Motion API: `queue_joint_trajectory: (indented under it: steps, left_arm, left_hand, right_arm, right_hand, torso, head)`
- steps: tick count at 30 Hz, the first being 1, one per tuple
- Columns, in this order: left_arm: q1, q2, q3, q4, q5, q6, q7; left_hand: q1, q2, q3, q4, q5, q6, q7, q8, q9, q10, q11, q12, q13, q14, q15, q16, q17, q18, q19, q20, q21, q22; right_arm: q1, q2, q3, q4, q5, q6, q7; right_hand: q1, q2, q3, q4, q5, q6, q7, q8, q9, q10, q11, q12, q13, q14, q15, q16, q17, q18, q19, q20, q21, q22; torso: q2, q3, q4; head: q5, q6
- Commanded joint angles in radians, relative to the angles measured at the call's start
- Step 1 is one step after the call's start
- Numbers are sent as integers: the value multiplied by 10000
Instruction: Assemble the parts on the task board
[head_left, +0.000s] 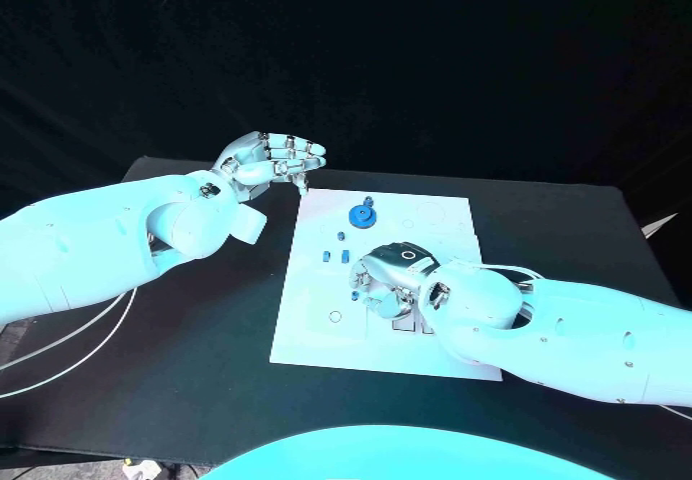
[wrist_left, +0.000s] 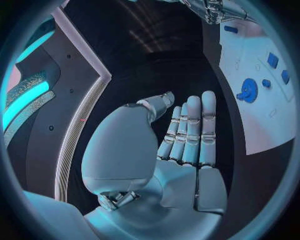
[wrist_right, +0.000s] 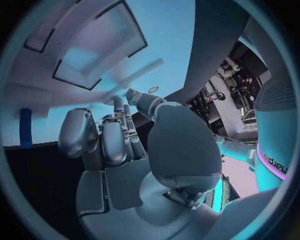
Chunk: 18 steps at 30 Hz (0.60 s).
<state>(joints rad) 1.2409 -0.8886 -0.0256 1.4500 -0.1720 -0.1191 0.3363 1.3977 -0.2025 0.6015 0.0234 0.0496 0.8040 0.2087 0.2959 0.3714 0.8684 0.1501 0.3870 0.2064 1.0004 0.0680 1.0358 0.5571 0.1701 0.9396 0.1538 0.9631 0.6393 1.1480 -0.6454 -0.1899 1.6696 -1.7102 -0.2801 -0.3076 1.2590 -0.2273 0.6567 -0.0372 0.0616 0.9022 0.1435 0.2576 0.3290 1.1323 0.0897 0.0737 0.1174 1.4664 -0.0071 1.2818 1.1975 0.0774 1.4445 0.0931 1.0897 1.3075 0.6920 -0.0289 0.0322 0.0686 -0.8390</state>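
One round toothed blue gear (head_left: 362, 214) lies on the flat white task board (head_left: 440, 225).

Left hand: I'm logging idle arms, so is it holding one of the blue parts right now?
No. In the left wrist view the left hand has its palm bare and fingers extended, nothing between them.

The surface (head_left: 188, 340) is black, and the task board (head_left: 433, 215) on it is white with printed outlines. A round gear (head_left: 362, 214) and the small parts (head_left: 326, 256) left of the board's middle are blue. Both arms are white, with silver fingers (head_left: 296, 150) at upper left.
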Motion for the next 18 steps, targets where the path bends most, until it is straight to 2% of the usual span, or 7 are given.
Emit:
queue_joint_trajectory:
  steps: [1,7,11,13,18]
  left_arm:
    - [6,-9,9,29,35,132,36]
    - [6,-28,9,30,35,140,35]
    - [5,-49,9,32,35,143,40]
    - [5,-60,9,33,35,143,42]
    - [5,-68,9,37,35,150,52]
  left_hand:
    - [82,39,-36,-32,33,-22,48,9,-4,-69,19,39,-16,-60,35,-66,-18,154,13,73,-26,-15]
    - [82,39,-36,-32,33,-22,48,9,-4,-69,19,39,-16,-60,35,-66,-18,154,13,73,-26,-15]
    - [82,39,-36,-32,33,-22,48,9,-4,-69,19,39,-16,-60,35,-66,-18,154,13,73,-26,-15]
    - [82,39,-36,-32,33,-22,48,9,-4,-69,19,39,-16,-60,35,-66,-18,154,13,73,-26,-15]
    - [82,39,-36,-32,33,-22,48,9,-4,-69,19,39,-16,-60,35,-66,-18,154,13,73,-26,-15]
  right_arm:
    - [-17,-191,-10,209,-88,-164,-229]
    - [96,-780,61,746,111,-430,-210]
    - [350,-1377,165,1062,859,-481,-117]
    - [506,-1664,212,1133,1150,-456,-9]
    - [855,-2244,301,1115,1804,-360,284]
  right_hand:
    - [-8,-144,-80,4,61,-112,-14,-82,-11,-132,6,11,-8,196,98,-51,-23,135,-43,41,-76,211]
    - [-5,-120,-89,15,83,-46,-21,-53,13,-113,-4,59,2,217,94,11,34,124,-16,43,-8,245]
    - [-67,-76,-131,91,87,108,23,9,71,26,-37,224,45,303,63,183,182,73,104,30,292,393]
    - [-170,-127,-225,153,91,110,57,-4,83,-3,-19,254,48,323,70,200,173,62,137,27,342,418]
    - [-235,-228,-485,214,52,20,88,-83,87,-247,8,247,31,313,98,194,120,71,128,40,256,381]
  torso:
    - [1,-1,-4]
    - [-1,4,-4]
    - [-3,-7,-15]
    - [-1,-14,-20]
    - [-5,-5,-12]
  head:
    - [-31,22]
    - [-89,68]
    - [-184,123]
    - [-241,166]
    - [-320,203]
